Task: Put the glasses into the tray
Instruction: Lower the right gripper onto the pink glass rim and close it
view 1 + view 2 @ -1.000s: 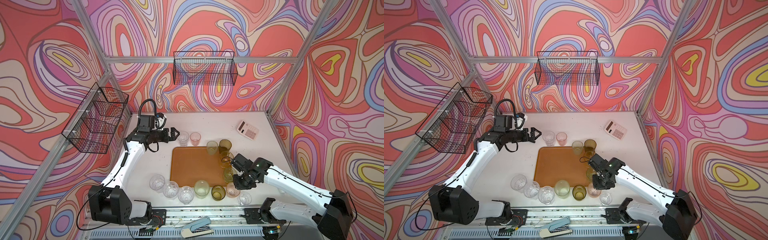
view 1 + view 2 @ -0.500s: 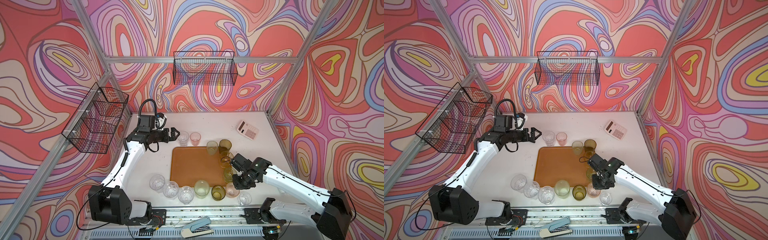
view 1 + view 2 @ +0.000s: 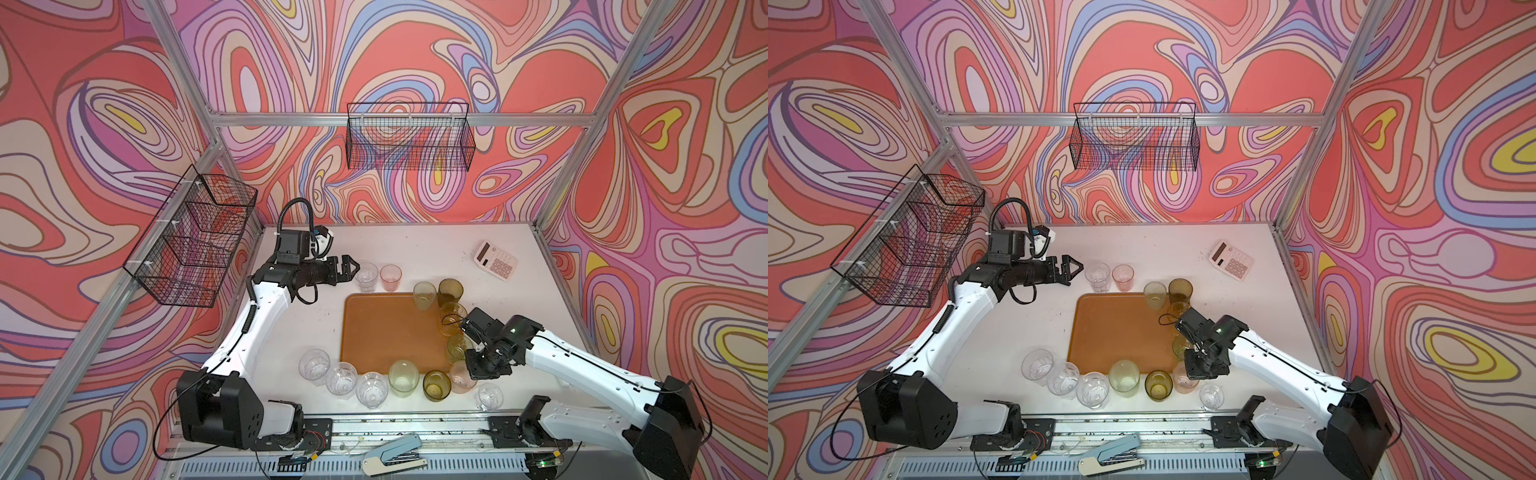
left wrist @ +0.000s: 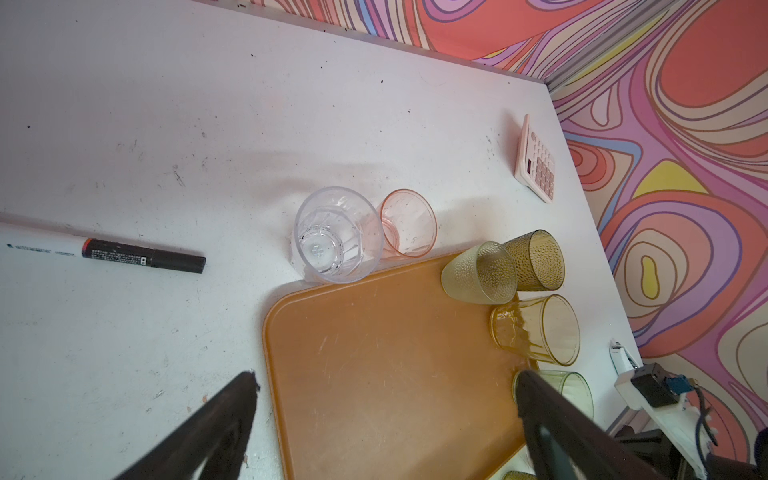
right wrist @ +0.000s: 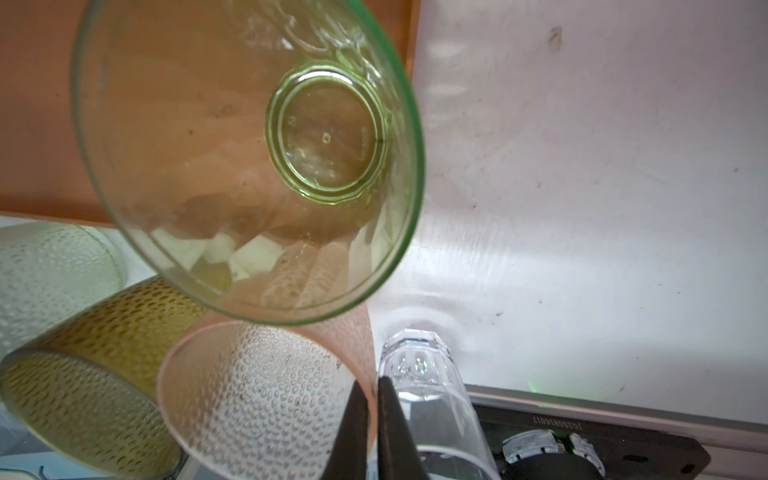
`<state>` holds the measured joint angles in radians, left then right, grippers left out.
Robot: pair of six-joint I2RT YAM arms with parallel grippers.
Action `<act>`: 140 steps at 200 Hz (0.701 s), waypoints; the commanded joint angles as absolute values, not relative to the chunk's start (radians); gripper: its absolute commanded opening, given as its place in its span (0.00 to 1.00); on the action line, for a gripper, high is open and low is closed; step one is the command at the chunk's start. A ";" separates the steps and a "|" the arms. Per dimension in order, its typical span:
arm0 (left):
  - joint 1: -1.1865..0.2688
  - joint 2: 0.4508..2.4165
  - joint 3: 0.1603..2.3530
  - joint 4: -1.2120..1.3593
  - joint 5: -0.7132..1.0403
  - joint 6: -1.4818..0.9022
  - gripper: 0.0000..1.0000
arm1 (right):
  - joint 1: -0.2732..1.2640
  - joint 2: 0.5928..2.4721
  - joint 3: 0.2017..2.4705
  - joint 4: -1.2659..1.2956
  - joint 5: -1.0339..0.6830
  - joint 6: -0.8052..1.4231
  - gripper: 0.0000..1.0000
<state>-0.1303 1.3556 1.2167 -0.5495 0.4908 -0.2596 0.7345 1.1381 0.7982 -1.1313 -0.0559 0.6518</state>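
We found the glasses (image 3: 402,376) ringing the edges of the orange-brown tray (image 3: 386,328), mid-frame in both top views, on the white table (image 3: 415,249). At the tray's lower right corner the right gripper (image 5: 372,384) was pinched tight on the rim of the pink dimpled glass (image 5: 257,395). Up and left of the tray, the left gripper (image 3: 352,270) hung with fingers spread wide, just beside a clear glass (image 3: 366,276). A calculator (image 3: 495,262) lay toward the table's upper right.
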 commanded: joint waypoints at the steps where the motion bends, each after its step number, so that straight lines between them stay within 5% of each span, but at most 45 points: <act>1: -0.133 1.355 1.212 -0.548 0.495 -0.259 1.00 | 0.738 1.134 0.787 -1.141 -0.028 0.651 0.05; 140: -0.134 1.351 1.213 -0.548 0.499 -0.262 1.00 | 0.739 1.051 0.862 -1.211 -0.029 0.627 0.00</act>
